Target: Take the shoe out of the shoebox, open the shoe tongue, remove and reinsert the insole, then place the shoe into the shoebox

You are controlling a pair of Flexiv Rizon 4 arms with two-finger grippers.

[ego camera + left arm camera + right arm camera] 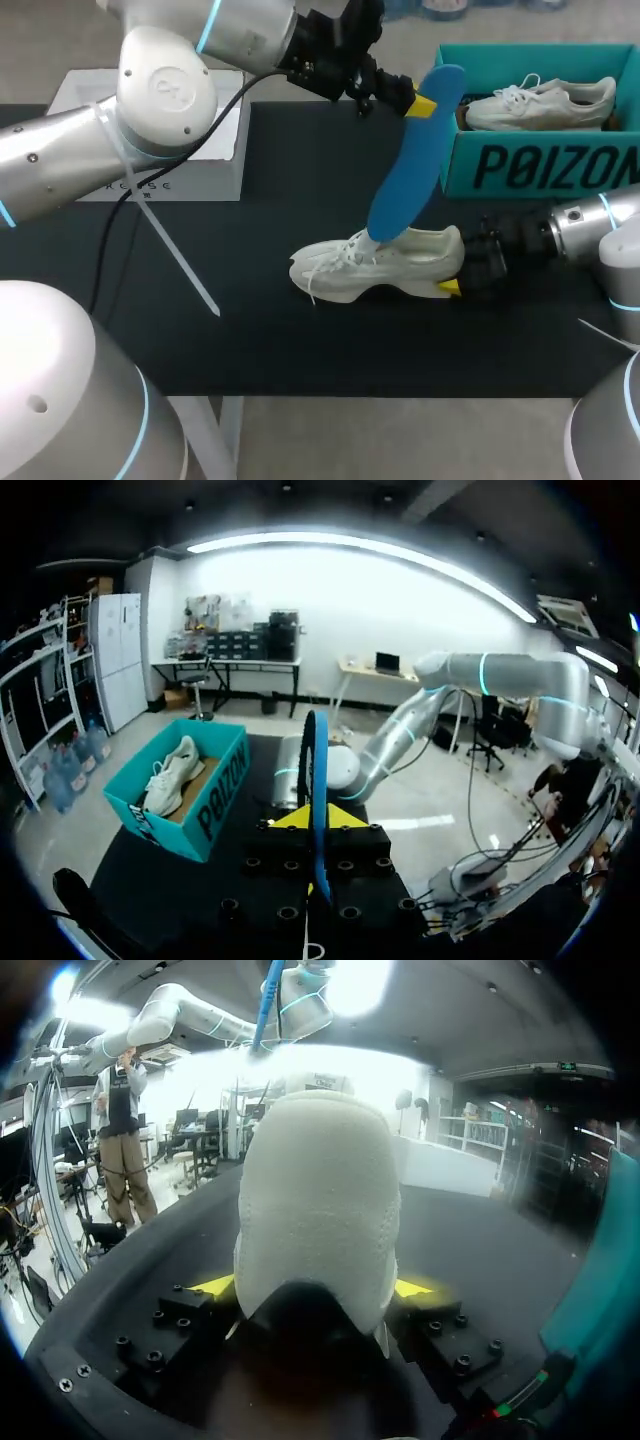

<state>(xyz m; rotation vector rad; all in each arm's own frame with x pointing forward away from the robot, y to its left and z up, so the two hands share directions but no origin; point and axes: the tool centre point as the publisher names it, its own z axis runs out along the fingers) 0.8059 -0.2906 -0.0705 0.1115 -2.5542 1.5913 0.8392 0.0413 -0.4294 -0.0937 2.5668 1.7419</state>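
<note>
Closest in, the left arm (150, 90) sweeps in from the left edge, passing over a white box (170, 150) at the back of the black table (200, 300). Its left gripper (425, 100) hangs high above the table, fingers pinched on the upper end of the blue insole (415, 160). The insole slants down from there, and its lower end hangs in the air above the white shoe (370, 268).

That shoe lies on the table, toe toward the left, well out of the box. The right gripper (452, 278) clamps its heel from both sides (its wrist view shows a yellow tip on each flank of the heel).

Farther right stands the teal shoebox (530, 165) with a second shoe (540, 102) lying in it.

I judge that the insole step is in hand; whether the insole is leaving or going back in cannot be told from this moment. If leaving, the tip has already cleared the collar. If returning, the tip must be steered forward toward the toe and the insole laid flat, with the heel held firm throughout.
</note>
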